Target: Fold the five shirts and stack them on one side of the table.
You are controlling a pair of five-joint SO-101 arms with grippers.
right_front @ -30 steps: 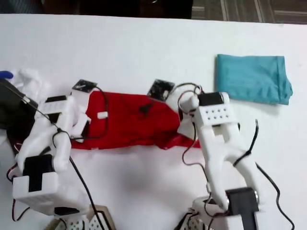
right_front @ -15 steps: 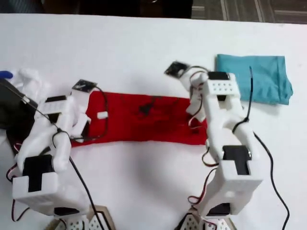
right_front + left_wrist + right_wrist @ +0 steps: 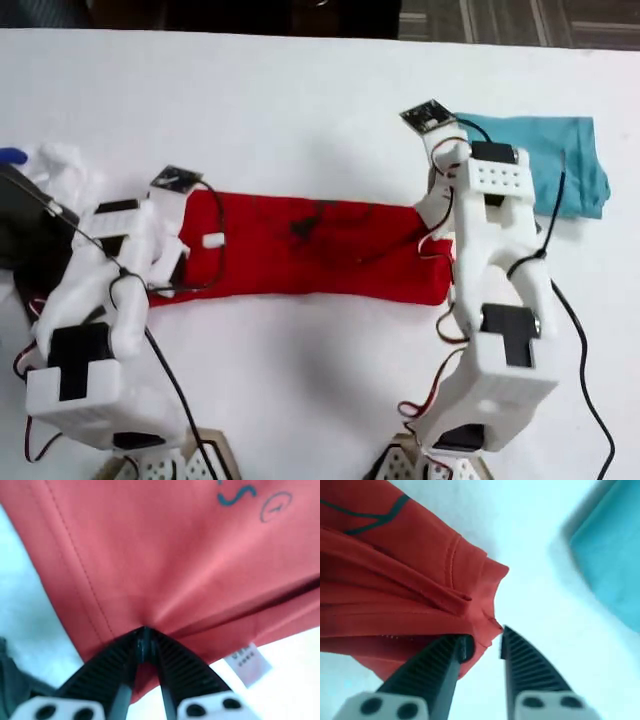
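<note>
The two arm bases sit at the near edge of the tabletop in the high view, at 7 and 5 o'clock. Just beyond them the red shirt is laid out as a long band from 9 to 3 o'clock across the middle. The left pincer is placed on its 9 o'clock end and the right pincer on its 3 o'clock end. From above, both sets of jaws are covered by the arms' own white housings and looped cables.

What is hidden there is supplied by the wrist views. In the left wrist view the left pincer is seen closed on a pinch of the red shirt, with creases running into the tips. A white label is shown at the cloth's edge beside it. In the right wrist view the right pincer is seen with its jaws a little apart, and a bunched corner of the red shirt lies loosely at the left finger.

Farther off, at 2 o'clock, a folded teal shirt is laid flat, and its near corner is overlapped by the right arm in the high view. In the right wrist view the teal shirt is seen apart from the red cloth, with bare tabletop between them. At 10 o'clock a crumpled white cloth and a dark object are found at the tabletop's edge.
</note>
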